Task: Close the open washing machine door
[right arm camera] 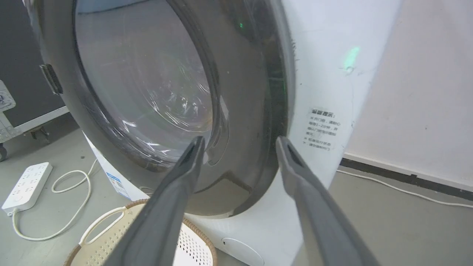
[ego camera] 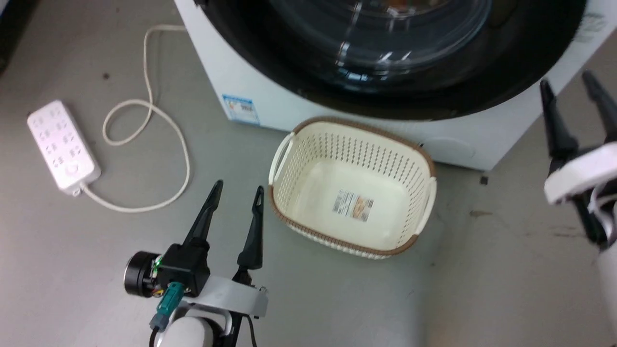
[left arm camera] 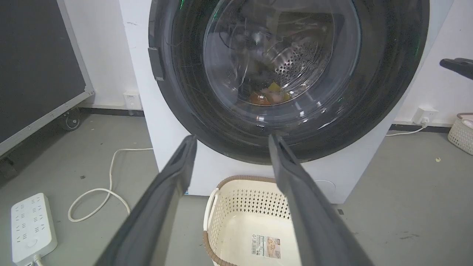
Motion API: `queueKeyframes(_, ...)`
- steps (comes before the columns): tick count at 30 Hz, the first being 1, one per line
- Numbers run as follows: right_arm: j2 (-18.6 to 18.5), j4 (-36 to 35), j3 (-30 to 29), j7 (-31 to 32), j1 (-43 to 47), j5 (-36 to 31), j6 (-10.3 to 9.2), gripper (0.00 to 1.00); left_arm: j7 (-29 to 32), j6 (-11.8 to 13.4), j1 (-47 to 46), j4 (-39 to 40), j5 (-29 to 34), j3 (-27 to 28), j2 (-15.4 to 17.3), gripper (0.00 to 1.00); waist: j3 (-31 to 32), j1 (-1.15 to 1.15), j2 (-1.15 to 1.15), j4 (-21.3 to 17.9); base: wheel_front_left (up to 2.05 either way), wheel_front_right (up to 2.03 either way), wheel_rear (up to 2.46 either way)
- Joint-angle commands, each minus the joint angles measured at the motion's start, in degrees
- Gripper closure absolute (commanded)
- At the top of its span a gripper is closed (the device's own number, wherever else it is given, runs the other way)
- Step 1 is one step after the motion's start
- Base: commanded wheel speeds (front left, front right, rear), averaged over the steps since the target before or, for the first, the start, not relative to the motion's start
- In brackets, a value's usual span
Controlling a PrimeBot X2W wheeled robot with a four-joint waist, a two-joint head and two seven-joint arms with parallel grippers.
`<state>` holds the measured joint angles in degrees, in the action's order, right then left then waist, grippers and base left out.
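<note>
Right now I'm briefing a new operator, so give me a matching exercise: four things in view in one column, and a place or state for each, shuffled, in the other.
Things:
1. washing machine door
2. basket
3. power strip
4. left gripper

Places or states:
A. open, holding nothing
B. on the floor at the robot's left, its cord looped
C. shut flush against the white machine
D. empty, on the floor just before the machine

Pairs: 1-C, 2-D, 3-B, 4-A
</note>
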<state>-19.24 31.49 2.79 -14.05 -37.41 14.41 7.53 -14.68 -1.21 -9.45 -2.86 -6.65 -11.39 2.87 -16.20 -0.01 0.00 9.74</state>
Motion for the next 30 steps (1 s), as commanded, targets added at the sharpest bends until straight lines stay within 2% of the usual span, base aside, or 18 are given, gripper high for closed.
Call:
queueKeyframes(1,0.51,-1.54,-0.37,-0.46,2.34,-0.20,-0.04,0.00,-0.31,-0.34,0.75,-0.31,-0.19,0.48,0.01,0.00,3.83,0.01,0.00,-2.53,0.00,0.00,0.00)
queueKeyframes(6,4.66,-10.52,-4.00,-0.90,14.76,-2.18,-0.04,0.00,-0.31,-0.80,2.93,-2.32,-0.58,2.16,0.01,0.00,8.21,0.01,0.00,-5.10,0.00,0.00,0.00)
queueKeyframes(11,11.19,-20.49,-8.11,-0.93,26.15,-4.36,-0.04,0.00,-0.31,-0.59,4.54,-4.44,-0.30,3.42,0.01,0.00,10.70,0.01,0.00,-7.50,0.00,0.00,0.00)
queueKeyframes(15,14.07,-25.29,-8.75,-0.94,32.17,-6.93,-0.04,0.00,-0.31,-0.54,4.90,-5.87,1.23,3.70,0.12,0.00,11.44,0.01,0.00,-8.91,0.00,0.00,0.00)
queueKeyframes(23,16.27,-31.92,-9.43,-0.95,39.19,-6.87,-0.04,0.00,-0.31,-0.29,5.62,-7.76,2.36,4.33,0.16,0.00,13.19,0.01,0.00,-10.20,0.00,0.00,0.00)
queueKeyframes(30,16.35,-33.46,-9.07,-0.95,41.82,-3.09,-0.04,0.00,-0.32,-0.74,6.72,-7.92,2.48,4.01,0.12,0.00,13.80,0.01,0.00,-10.32,0.00,0.00,0.00)
